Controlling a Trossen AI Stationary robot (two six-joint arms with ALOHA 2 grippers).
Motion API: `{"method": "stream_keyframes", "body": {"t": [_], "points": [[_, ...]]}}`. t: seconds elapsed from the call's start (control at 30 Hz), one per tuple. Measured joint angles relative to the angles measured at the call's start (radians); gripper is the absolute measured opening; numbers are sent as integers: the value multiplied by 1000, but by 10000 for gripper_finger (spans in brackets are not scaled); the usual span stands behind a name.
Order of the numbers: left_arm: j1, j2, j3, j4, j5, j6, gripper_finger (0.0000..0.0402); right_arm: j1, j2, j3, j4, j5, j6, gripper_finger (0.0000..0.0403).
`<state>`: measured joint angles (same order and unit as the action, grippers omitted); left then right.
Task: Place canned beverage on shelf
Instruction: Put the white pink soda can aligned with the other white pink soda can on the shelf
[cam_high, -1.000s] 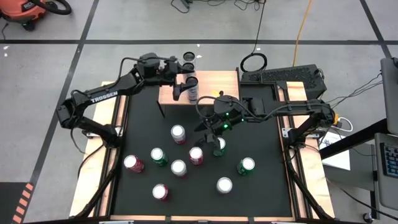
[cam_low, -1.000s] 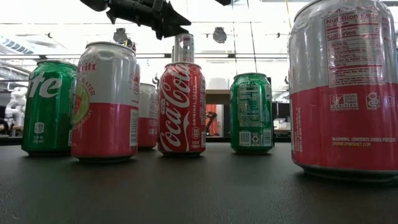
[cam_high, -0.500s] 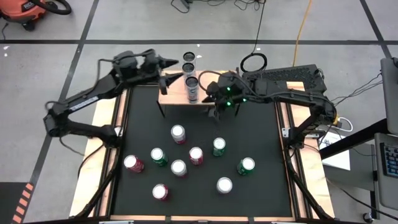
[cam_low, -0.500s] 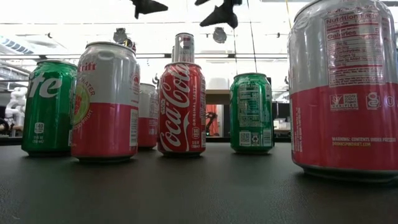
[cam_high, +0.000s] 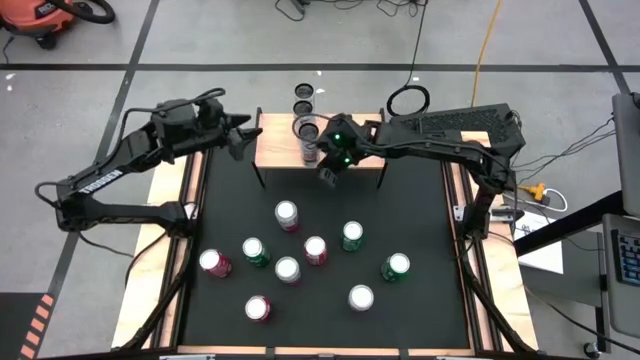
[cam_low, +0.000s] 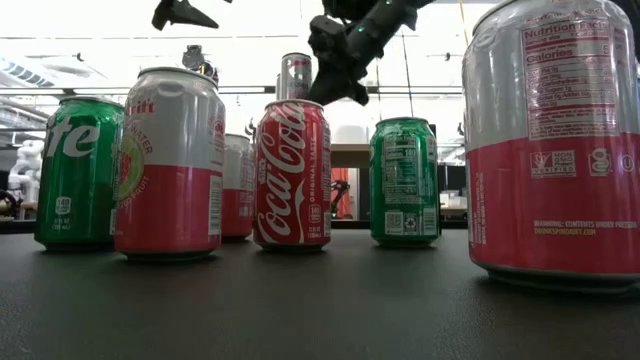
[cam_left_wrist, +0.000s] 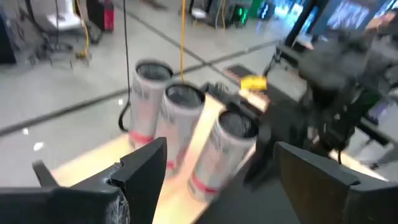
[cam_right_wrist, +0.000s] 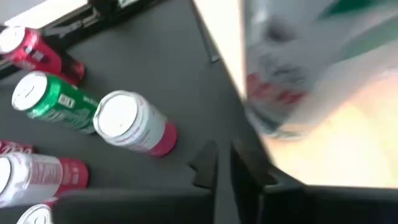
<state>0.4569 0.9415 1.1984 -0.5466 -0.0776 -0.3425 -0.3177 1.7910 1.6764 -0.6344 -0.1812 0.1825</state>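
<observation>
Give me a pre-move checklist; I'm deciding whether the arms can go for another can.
1. Shelf has cans standing on it: ok, three upright.
2. Left gripper open, empty, beside the shelf: ok.
3. Right gripper shut, empty, at the shelf's front edge: ok.
4. Cans on the mat upright: ok, nine.
5. Shelf space for one more: cannot tell.

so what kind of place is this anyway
Probably a robotics lab or workshop: bare concrete floor marked with black tape lines, loose cables trailing from the rig, a shop vacuum in the corner, and two arms working over a test table of cans.
</observation>
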Motion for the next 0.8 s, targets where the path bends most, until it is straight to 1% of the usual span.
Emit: {"method": "stream_keyframes", "body": {"t": [0.07,0.13,0.23,0.43,0.53,0.8], "points": [[-13,0,-1,-37,-1,-16,297,-7,-14,0,8,12,-9,6],[-25,4,-1,-51,-6,-17,297,-12,-19,1,10,52,-22,9],[-35,5,-13,-47,-24,-19,297,-26,-15,2,11,72,-51,8],[-37,6,-33,-47,-32,-18,297,-36,0,1,48,50,-45,2],[-37,5,-36,-46,-32,-18,297,-36,7,1,81,48,-35,1],[-37,5,-37,-46,-32,-17,297,-36,8,1,102,51,-12,1]]}}
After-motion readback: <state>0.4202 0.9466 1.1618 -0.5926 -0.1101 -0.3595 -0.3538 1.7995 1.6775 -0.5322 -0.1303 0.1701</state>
